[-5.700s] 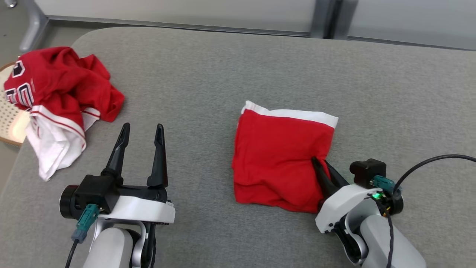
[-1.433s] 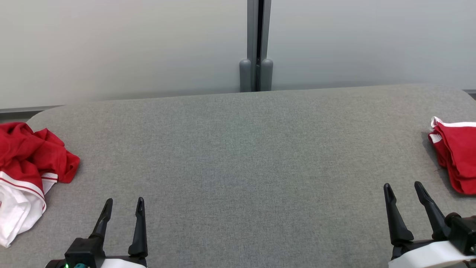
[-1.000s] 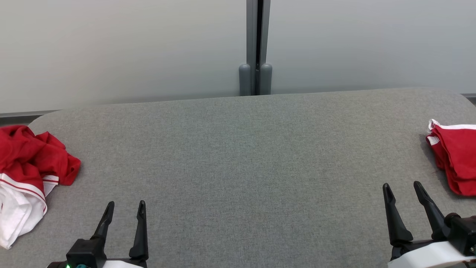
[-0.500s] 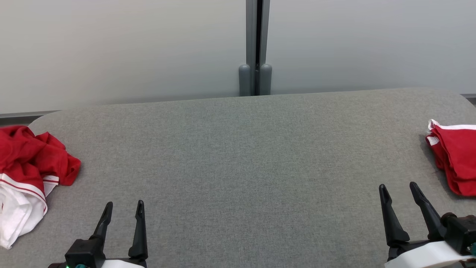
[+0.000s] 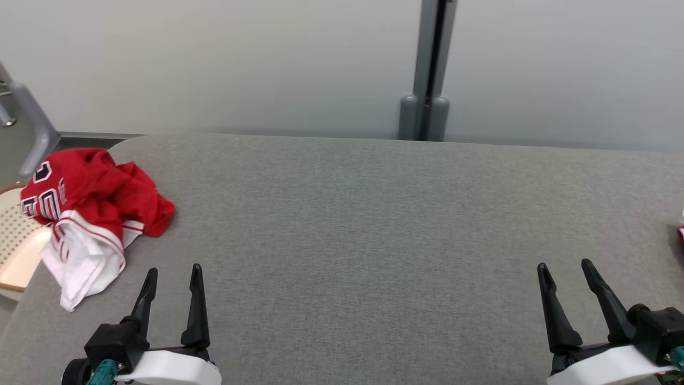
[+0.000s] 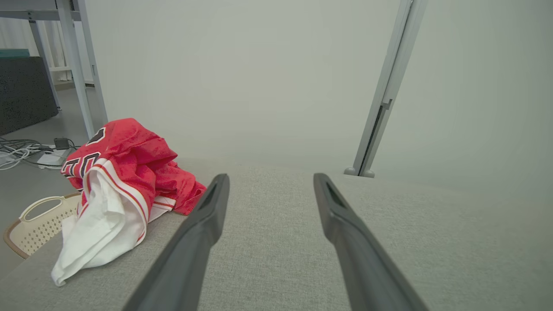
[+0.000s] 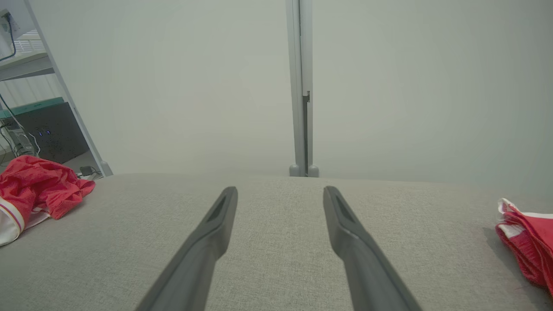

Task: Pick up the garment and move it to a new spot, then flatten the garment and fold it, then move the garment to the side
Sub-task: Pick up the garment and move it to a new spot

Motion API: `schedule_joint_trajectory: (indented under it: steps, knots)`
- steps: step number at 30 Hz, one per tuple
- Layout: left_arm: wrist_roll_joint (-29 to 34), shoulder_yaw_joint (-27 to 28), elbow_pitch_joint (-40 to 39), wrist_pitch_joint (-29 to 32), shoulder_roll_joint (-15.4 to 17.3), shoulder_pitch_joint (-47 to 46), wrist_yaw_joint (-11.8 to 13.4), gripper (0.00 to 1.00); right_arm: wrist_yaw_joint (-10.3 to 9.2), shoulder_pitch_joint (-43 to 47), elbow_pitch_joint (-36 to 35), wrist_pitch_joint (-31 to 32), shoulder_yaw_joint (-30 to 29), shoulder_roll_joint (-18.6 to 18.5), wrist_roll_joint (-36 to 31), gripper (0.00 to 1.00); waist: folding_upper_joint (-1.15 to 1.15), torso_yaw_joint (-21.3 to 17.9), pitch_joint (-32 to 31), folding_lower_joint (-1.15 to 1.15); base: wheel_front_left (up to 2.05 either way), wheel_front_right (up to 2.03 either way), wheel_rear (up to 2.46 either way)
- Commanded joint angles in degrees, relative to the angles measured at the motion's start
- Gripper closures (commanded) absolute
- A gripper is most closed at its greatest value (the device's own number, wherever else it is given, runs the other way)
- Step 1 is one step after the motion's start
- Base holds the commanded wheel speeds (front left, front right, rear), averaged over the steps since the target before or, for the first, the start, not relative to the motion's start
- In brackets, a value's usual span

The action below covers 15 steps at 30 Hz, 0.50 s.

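Observation:
A crumpled red and white garment [image 5: 88, 206] with dark lettering lies at the left end of the grey padded table [image 5: 347, 214], partly hanging over its edge. It also shows in the left wrist view [image 6: 121, 181] and the right wrist view [image 7: 36, 185]. A folded red garment with white trim [image 7: 525, 242] rests at the table's far right, just a sliver [image 5: 681, 232] in the head view. My left gripper [image 5: 174, 268] is open and empty, a little right of the crumpled garment. My right gripper [image 5: 564, 263] is open and empty, left of the folded one.
A cream perforated basket [image 5: 13, 240] stands on the floor beside the table's left end, also seen in the left wrist view [image 6: 34, 220]. A grey wall with a vertical metal post [image 5: 427, 69] runs behind the table. A metal frame leg [image 5: 32, 128] stands at far left.
The head camera has turned left, so the crumpled garment sits further in and the folded one is almost off the right edge. The left gripper has moved but stays open; the right one has opened and risen.

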Motion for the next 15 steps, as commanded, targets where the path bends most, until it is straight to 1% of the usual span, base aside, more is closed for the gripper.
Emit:
schedule_joint_trajectory:
  steps: [1,9,15]
  knots:
    - [-0.39,0.28,0.50,-0.48,0.24,-1.10,-0.33,0.00,0.00,0.02,-0.38,0.17,0.20,-0.37,-0.04,0.00,0.00,3.75,-0.30,0.00,0.00,0.00,0.00]
    - [-0.33,0.90,2.07,-1.39,1.11,-2.66,-0.95,0.00,0.00,-0.55,-0.85,0.67,1.72,-0.55,0.21,0.00,0.00,10.94,-1.01,0.00,0.00,0.00,0.00]
    - [0.21,1.23,2.54,-1.71,1.83,-2.75,-0.68,0.00,0.00,-0.91,-0.86,0.69,2.26,-0.42,0.09,0.00,0.00,13.20,-1.12,0.00,0.00,0.00,0.00]
